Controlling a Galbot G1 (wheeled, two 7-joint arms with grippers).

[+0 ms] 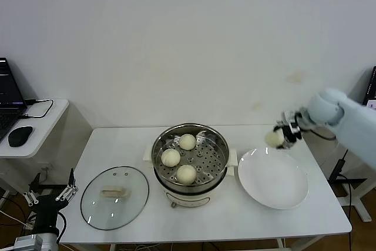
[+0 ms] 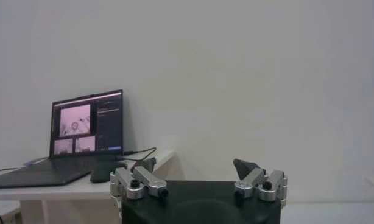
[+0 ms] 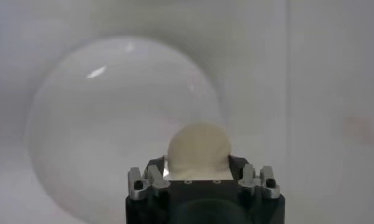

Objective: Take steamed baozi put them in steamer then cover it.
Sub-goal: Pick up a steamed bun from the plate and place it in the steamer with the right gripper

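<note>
The steamer [image 1: 218,168] stands mid-table with three baozi [image 1: 187,141] [image 1: 171,157] [image 1: 186,173] on its perforated tray. My right gripper [image 1: 281,137] is shut on the fourth baozi [image 1: 274,138] and holds it in the air above the far edge of the white plate [image 1: 273,179]. In the right wrist view the baozi [image 3: 198,148] sits between the fingers over the plate [image 3: 102,122]. The cover [image 1: 114,197], clear glass with a cream handle, lies flat on the table left of the steamer. My left gripper [image 1: 50,195] is parked high, left of the table, open and empty; it also shows in the left wrist view [image 2: 199,179].
A side desk at the left holds a laptop [image 1: 7,101], a black mouse [image 1: 20,136] and a cable; the laptop also shows in the left wrist view [image 2: 83,131]. A white wall is behind the table.
</note>
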